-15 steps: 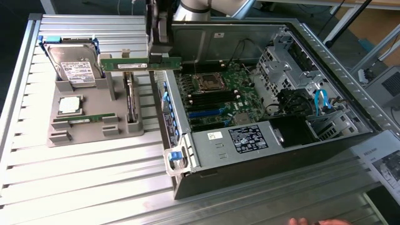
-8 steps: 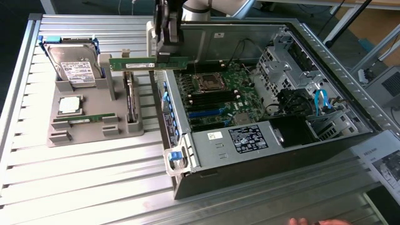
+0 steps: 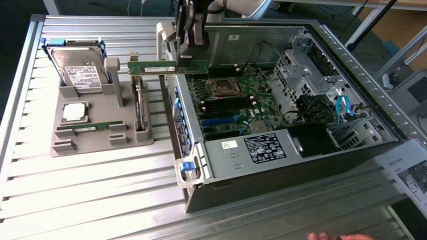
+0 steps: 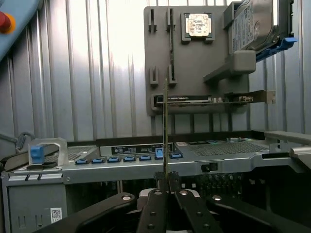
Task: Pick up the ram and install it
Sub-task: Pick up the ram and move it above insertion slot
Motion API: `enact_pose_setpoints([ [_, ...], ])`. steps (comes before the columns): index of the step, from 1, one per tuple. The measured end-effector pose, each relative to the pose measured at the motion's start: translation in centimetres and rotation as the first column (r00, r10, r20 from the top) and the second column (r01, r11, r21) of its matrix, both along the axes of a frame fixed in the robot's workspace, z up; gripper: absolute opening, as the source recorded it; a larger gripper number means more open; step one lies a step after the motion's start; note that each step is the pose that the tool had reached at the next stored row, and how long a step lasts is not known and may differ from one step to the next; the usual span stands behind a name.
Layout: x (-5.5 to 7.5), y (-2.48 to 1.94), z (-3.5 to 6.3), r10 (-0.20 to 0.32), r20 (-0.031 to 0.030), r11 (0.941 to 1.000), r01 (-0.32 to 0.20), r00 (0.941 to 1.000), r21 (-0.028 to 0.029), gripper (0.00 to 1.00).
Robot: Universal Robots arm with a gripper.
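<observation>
The ram [image 3: 152,67] is a long green stick with a white label. It hangs level in the air over the open computer case's wall on the exterior view's left. My gripper [image 3: 192,59] is shut on the end of it nearer the motherboard [image 3: 230,100]. In the wrist view the ram [image 4: 165,126] appears edge-on as a thin upright line, pinched between my gripper's [image 4: 165,180] black fingers. The black memory slots [image 3: 215,106] lie below and to the exterior view's right of the stick.
A grey parts holder [image 3: 100,142] beside the case carries a hard drive [image 3: 80,70], a silver processor [image 3: 75,112], another green stick [image 3: 90,127] and a dark expansion card [image 3: 138,107]. Drive cages and cables fill the case's far side [image 3: 320,100]. A hand [image 3: 333,236] rests at the near edge.
</observation>
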State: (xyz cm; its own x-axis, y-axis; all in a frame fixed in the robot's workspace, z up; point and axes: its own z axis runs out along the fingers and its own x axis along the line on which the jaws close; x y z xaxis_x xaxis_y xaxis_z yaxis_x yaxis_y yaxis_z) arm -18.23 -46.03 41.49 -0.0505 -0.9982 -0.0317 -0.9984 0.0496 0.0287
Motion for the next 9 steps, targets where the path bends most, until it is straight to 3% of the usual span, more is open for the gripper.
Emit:
enact_pose_setpoints([
  [9, 2.1, 0.0, 0.0, 0.0, 0.0, 1.0, 0.0, 1.0, 0.0, 0.12],
])
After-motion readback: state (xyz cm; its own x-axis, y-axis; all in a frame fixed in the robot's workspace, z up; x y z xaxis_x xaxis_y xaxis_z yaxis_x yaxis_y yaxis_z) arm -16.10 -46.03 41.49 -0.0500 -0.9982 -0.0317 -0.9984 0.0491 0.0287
